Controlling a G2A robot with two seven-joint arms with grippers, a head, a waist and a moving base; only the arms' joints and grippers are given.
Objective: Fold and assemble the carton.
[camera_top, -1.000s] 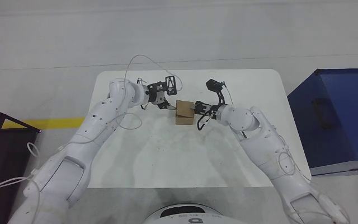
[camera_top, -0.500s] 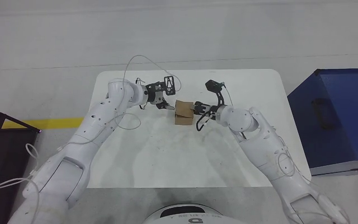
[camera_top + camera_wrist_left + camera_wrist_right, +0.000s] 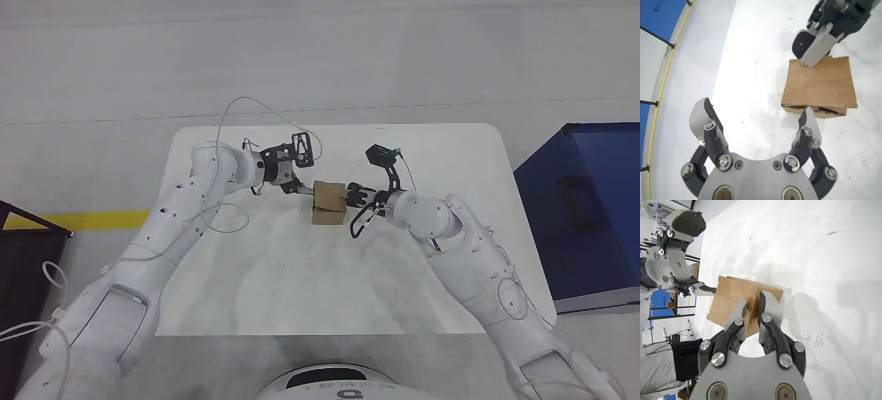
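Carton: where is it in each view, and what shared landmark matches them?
Top view: carton at the middle of the table.
Left wrist view: carton just beyond the open left gripper, one fingertip at its end.
Right wrist view: carton flap pinched in the right gripper.
Landmark: the right gripper's grip on it.

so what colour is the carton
The carton is plain brown cardboard, clearest in the left wrist view.

White glossy arms (image 3: pixel 170 230), rounded shells. Thin white cable (image 3: pixel 245 98) looping upper left. Grey wrist plate (image 3: pixel 757 181), black linkages, silver screws. Fingers (image 3: pixel 698 111) grey-backed, black ribbed pads.
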